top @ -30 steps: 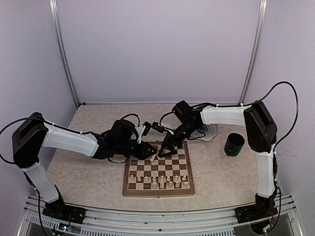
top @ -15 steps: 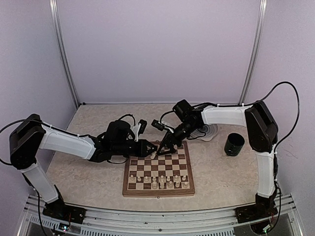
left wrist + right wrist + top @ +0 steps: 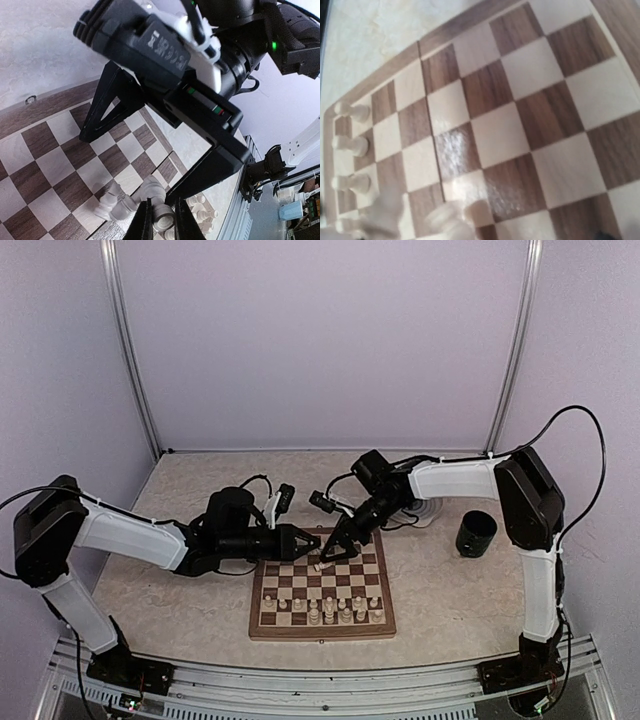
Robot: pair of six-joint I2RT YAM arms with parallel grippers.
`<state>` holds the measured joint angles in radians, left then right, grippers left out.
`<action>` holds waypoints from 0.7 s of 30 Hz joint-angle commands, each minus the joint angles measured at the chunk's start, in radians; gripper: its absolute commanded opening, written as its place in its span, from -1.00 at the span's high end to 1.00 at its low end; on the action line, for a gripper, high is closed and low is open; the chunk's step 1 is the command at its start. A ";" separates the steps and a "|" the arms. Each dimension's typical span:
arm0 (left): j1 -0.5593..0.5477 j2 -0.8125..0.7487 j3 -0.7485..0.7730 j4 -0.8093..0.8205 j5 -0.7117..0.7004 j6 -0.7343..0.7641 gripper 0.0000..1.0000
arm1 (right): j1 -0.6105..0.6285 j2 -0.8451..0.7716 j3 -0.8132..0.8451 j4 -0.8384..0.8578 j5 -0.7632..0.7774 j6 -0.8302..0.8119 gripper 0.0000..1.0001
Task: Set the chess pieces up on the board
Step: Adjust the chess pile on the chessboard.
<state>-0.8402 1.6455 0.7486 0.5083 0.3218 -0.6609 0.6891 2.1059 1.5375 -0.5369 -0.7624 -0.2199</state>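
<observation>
Chess pieces (image 3: 330, 612), tiny pale cream wooden ones, fill the second row from the bottom and part of the bottom row of the dark-and-cream checked wooden board (image 3: 322, 633), which lies lower centre in the overhead view on the marbled bench (image 3: 170, 590). Over its upper edge the right pincer (image 3: 337, 551) gapes wide, with nothing between its tips. The left pincer (image 3: 312, 540) is all but closed. A blurred pale piece (image 3: 162, 220) shows between its cut-off fingers (image 3: 144, 225), perhaps gripped; I cannot tell.
</observation>
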 commanded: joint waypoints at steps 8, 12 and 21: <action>0.006 -0.019 0.000 0.055 0.067 -0.017 1.00 | -0.027 -0.005 -0.032 0.037 0.074 0.010 -0.98; 0.007 -0.026 0.009 0.026 0.069 -0.006 1.00 | -0.032 -0.016 -0.045 0.035 0.078 -0.001 -0.99; 0.020 -0.058 0.019 -0.081 0.012 0.031 1.00 | -0.039 -0.077 -0.083 0.049 0.092 -0.048 -0.98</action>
<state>-0.8330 1.6257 0.7490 0.4778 0.3717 -0.6613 0.6575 2.0956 1.4895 -0.4915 -0.6930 -0.2329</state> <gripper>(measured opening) 0.132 0.992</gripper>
